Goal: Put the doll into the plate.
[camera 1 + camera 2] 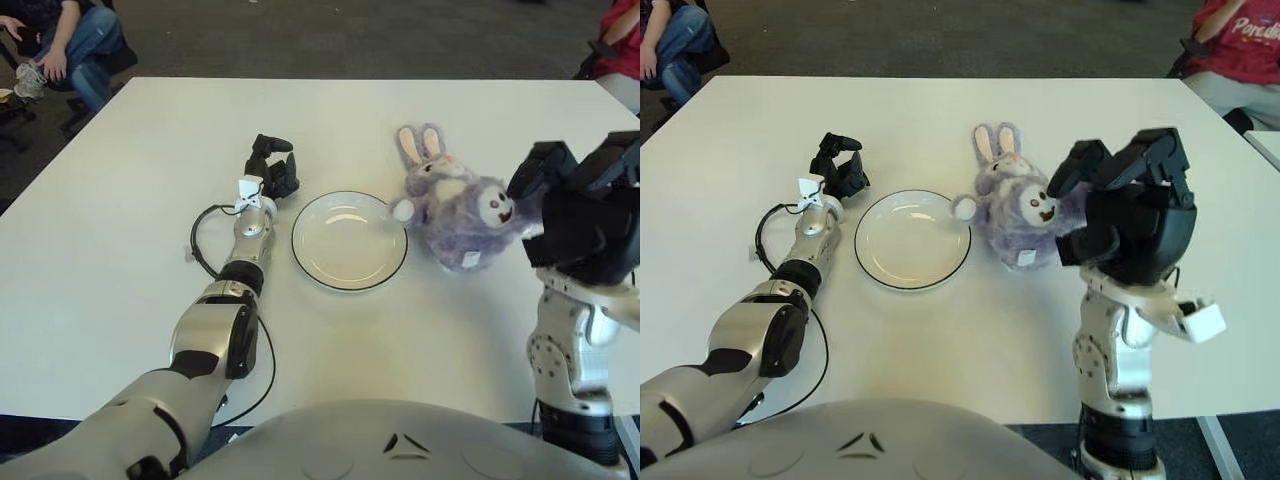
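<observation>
One fuzzy purple doll (455, 215) beside plate (349, 240).

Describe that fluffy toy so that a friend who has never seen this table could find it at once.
On the white table, find the round white plate with a dark rim near the middle. Just right of it lies the doll, between the plate and the right robot hand. It is the only soft thing there: a purple plush rabbit with pink-lined ears.
</observation>
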`<action>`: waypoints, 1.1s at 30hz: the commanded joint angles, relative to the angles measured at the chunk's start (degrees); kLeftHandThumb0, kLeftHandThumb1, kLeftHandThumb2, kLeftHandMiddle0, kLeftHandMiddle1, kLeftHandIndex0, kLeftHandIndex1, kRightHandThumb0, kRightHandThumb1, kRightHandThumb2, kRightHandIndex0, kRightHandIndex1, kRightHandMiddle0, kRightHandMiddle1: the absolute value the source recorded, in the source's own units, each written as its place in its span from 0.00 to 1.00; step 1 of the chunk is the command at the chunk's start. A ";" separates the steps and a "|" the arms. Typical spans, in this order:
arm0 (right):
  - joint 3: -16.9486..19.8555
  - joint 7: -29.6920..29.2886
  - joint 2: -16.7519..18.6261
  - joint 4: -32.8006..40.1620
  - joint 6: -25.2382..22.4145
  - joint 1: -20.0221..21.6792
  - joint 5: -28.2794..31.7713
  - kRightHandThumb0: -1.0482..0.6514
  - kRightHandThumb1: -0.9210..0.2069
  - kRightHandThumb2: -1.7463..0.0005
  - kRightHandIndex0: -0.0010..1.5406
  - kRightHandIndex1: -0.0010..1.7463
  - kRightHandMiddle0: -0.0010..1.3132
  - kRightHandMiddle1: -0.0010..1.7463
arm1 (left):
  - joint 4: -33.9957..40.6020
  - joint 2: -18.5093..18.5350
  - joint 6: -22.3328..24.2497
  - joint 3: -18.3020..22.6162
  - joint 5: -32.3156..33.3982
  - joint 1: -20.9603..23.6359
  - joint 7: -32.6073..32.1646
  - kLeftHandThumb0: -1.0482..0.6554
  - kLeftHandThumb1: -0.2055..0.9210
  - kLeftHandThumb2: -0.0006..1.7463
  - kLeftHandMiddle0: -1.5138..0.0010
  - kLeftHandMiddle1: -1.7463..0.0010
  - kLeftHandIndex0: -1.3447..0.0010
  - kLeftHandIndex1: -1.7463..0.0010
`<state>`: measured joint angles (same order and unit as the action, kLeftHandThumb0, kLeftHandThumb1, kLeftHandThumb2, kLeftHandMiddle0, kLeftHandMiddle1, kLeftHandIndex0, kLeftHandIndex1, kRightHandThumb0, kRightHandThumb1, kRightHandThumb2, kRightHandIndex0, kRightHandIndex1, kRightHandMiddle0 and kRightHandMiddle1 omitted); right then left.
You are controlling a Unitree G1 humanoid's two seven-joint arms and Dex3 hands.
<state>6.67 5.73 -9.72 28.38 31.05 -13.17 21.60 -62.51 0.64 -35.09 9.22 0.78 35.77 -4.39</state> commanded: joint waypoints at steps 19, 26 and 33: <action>9.15 -7.16 4.50 15.34 -18.51 -10.20 -33.08 0.92 0.63 0.19 0.45 0.99 0.02 0.71 | -2.93 -0.11 1.83 -0.57 -0.07 -7.05 0.23 0.38 0.73 0.54 0.35 0.00 0.71 0.00; 13.46 -3.73 0.91 19.82 -24.56 -10.63 -31.11 0.95 0.72 0.10 0.51 1.00 0.00 0.63 | -3.03 0.04 2.01 -0.86 -0.37 -7.01 -0.12 0.38 0.73 0.54 0.35 0.00 0.71 0.00; 17.18 -2.66 -1.06 21.24 -27.41 -11.33 -35.47 0.22 0.46 0.58 0.57 1.00 0.00 0.52 | -3.18 0.20 1.73 -1.00 -0.51 -7.06 -0.05 0.38 0.73 0.54 0.37 0.00 0.71 0.00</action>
<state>23.15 2.91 -10.59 49.16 4.47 -23.93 -11.49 -62.35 1.16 -34.67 8.65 0.89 34.52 -4.34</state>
